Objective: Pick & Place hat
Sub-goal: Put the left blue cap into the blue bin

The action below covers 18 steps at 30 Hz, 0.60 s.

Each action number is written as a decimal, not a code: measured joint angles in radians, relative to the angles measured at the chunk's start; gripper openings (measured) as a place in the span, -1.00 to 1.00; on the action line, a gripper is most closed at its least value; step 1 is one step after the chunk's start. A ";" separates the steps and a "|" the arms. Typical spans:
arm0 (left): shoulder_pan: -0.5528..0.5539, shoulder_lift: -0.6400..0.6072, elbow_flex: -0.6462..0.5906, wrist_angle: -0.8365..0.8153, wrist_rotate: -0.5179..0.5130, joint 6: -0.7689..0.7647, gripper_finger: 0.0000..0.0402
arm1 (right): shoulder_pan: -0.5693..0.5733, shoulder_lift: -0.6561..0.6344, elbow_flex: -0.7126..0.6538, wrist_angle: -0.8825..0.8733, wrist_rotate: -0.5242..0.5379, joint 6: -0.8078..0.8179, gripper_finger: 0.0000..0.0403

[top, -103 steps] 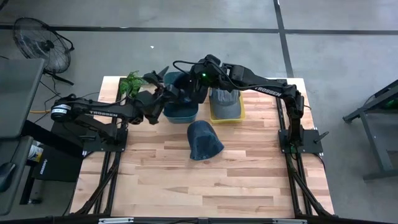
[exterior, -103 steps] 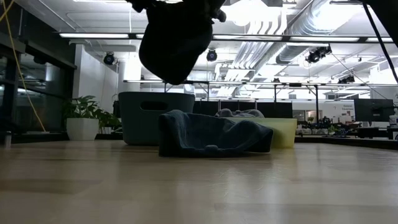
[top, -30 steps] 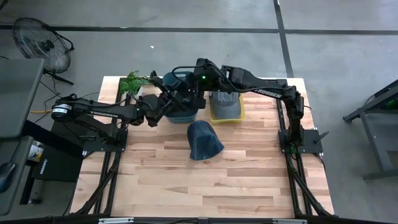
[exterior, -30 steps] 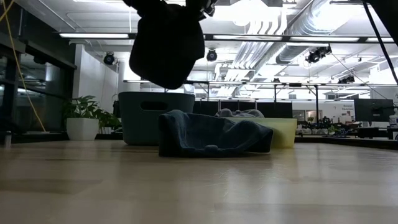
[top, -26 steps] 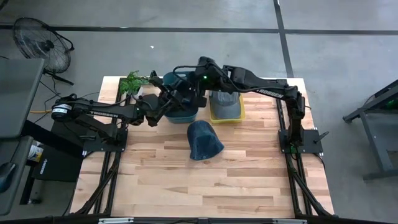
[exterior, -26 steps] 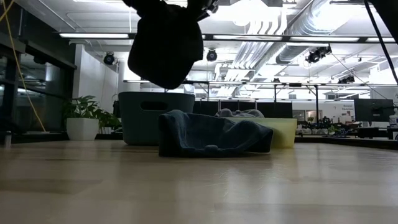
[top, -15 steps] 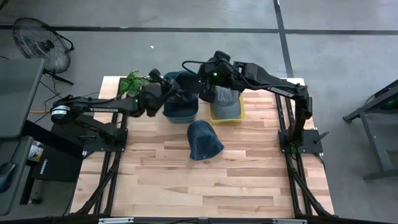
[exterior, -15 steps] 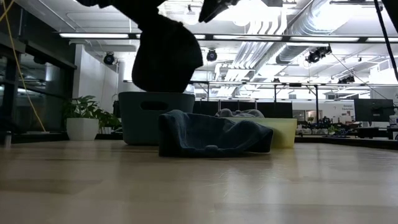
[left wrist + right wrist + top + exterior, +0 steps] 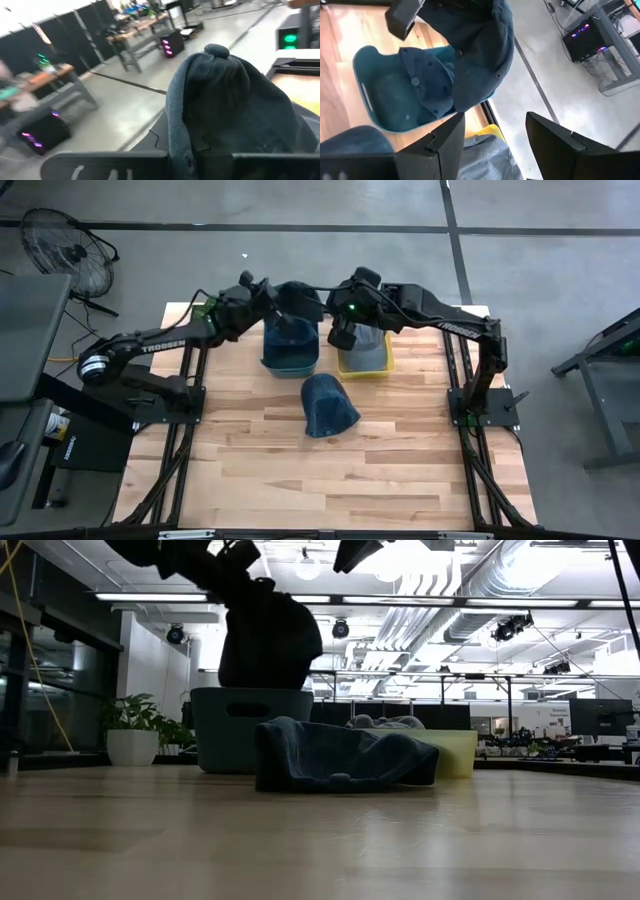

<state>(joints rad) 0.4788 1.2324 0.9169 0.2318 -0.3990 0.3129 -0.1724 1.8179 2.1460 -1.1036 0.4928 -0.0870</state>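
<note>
A dark blue cap [image 9: 270,640] hangs over the teal bin [image 9: 250,730], with my left gripper [image 9: 268,308] shut on it; in the high view the cap [image 9: 298,300] covers the bin's far part [image 9: 290,355]. Another dark cap [image 9: 427,75] lies inside that bin. My right gripper [image 9: 495,145] stands open beside the held cap [image 9: 485,45], above the gap between the teal bin and the yellow bin [image 9: 365,365], touching nothing. A third blue cap [image 9: 328,405] rests on the table on its open rim. My left gripper pinches a fold of the cap's cloth near its rim [image 9: 182,145]; the gripper's own body hides the exact spot. The fingers come slanting down from the table's left. The cap hangs below them, lifted clear, its top button [image 9: 216,49] turned away from the gripper.
A grey cap [image 9: 362,345] lies in the yellow bin. A potted plant [image 9: 135,730] stands at the table's far left corner. Bare wooden table [image 9: 330,480] stretches toward the near edge.
My right gripper has opened, let go of the hanging cap and drawn back toward the table's right. My left gripper has closed on the cap, swung toward the far edge and carried it over the teal bin, where it now hangs a little lower.
</note>
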 joint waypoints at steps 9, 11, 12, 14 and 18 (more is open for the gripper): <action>0.155 0.001 -0.001 -0.012 0.251 -0.080 -1.00 | 0.019 0.000 0.000 -0.015 0.031 0.033 0.01; 0.184 0.006 -0.012 0.014 0.300 -0.111 -1.00 | 0.023 0.001 0.000 -0.015 0.035 0.039 0.01; 0.196 0.008 -0.022 0.021 0.326 -0.128 -1.00 | 0.024 0.001 0.000 -0.015 0.041 0.039 0.01; 0.223 0.009 -0.052 0.035 0.367 -0.169 -1.00 | 0.030 0.001 0.000 -0.015 0.052 0.043 0.01; 0.239 0.010 -0.131 0.157 0.402 -0.229 -1.00 | 0.037 0.001 0.000 -0.014 0.059 0.046 0.01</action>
<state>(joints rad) 0.7177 1.2423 0.7862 0.3886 0.0033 0.0836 -0.1357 1.8191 2.1460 -1.1179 0.5521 -0.0410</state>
